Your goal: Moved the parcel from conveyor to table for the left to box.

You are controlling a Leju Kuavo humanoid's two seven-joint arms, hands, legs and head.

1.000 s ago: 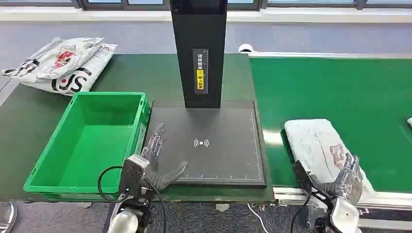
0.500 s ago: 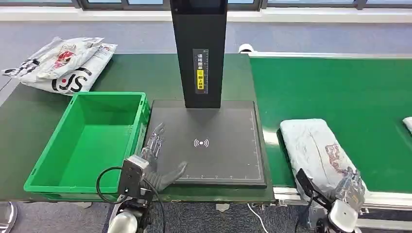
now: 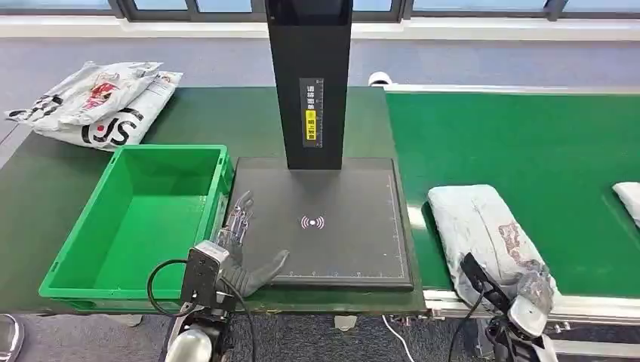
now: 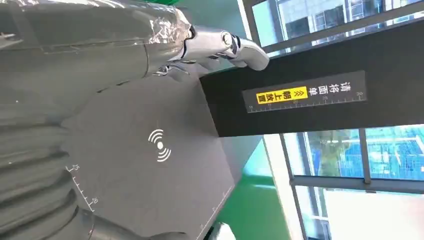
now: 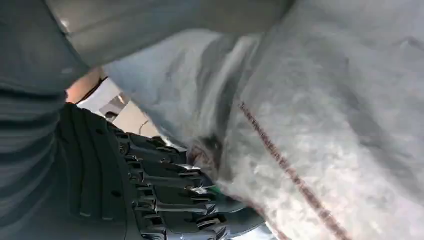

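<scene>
Right hand (image 3: 530, 296) curls its fingers (image 5: 170, 200) under the grey parcel's (image 3: 487, 230) near end on the green conveyor (image 3: 543, 136), lower than a second ago; left hand (image 3: 240, 249) stays spread, empty, over the scanner pad (image 3: 340, 219).

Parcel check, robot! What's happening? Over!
Left hand open, held above the scanner pad. Right hand at the parcel, grip unclear. Parcel on the conveyor. Green bin empty. Nothing in the way.
</scene>
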